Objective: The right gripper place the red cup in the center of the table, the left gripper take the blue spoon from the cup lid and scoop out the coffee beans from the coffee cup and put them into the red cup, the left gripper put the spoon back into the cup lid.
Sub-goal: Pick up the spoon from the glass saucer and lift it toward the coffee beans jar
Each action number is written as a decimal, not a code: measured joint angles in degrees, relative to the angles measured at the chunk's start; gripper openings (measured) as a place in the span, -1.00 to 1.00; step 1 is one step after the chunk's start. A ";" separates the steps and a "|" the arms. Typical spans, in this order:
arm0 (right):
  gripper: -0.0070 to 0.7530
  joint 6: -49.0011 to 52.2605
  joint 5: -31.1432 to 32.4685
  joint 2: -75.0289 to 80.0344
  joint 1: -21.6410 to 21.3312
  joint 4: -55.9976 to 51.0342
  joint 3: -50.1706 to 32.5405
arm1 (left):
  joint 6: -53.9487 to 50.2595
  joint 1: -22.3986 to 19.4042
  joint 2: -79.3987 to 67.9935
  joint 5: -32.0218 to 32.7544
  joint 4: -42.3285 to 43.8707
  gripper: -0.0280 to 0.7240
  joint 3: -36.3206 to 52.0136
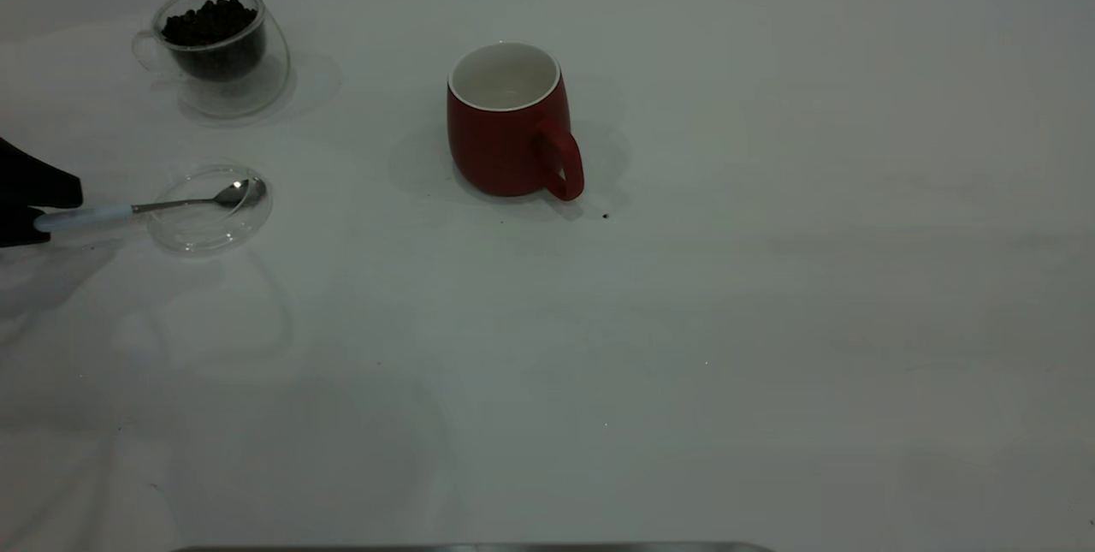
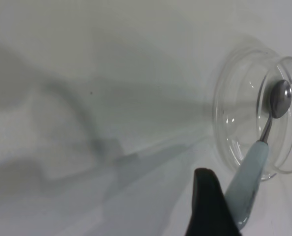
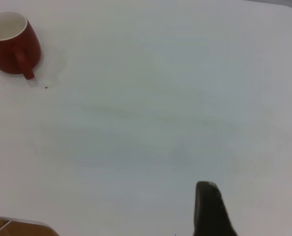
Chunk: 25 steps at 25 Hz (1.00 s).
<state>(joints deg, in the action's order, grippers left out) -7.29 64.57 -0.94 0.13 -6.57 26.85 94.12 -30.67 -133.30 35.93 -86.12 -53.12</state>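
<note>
White table (image 1: 770, 321) is the stage | red cup (image 1: 507, 126) stands upright mid-table, mouth open to take beans | coffee cup (image 1: 218, 47) far left holds the coffee beans (image 1: 210, 21) | cup lid (image 1: 210, 208) cradles the blue spoon (image 1: 128, 211), bowl inside, handle poking out toward left gripper (image 1: 30, 210), which is still open around the handle tip | right gripper (image 3: 210, 211) parked well clear; its grip can't be told.
</note>
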 joint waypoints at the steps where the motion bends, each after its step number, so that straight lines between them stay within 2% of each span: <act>1: 0.24 0.00 0.00 0.00 0.00 0.00 0.00 | 0.00 0.00 -0.11 0.00 0.00 0.44 0.00; 12: 0.24 0.00 0.00 0.00 0.00 0.00 0.00 | 0.02 0.00 -2.51 0.12 -0.79 0.43 0.00; 18: 0.24 0.00 0.00 0.00 0.00 0.00 0.00 | 2.15 0.00 -2.57 2.10 -4.42 0.26 -0.06; 25: 0.24 0.00 0.00 0.00 0.00 0.00 0.00 | 2.75 0.00 -2.57 3.37 -4.67 0.13 -0.06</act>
<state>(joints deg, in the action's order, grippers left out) -7.29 64.57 -0.94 0.13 -6.57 26.85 96.88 -30.67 -135.87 39.30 -90.79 -53.19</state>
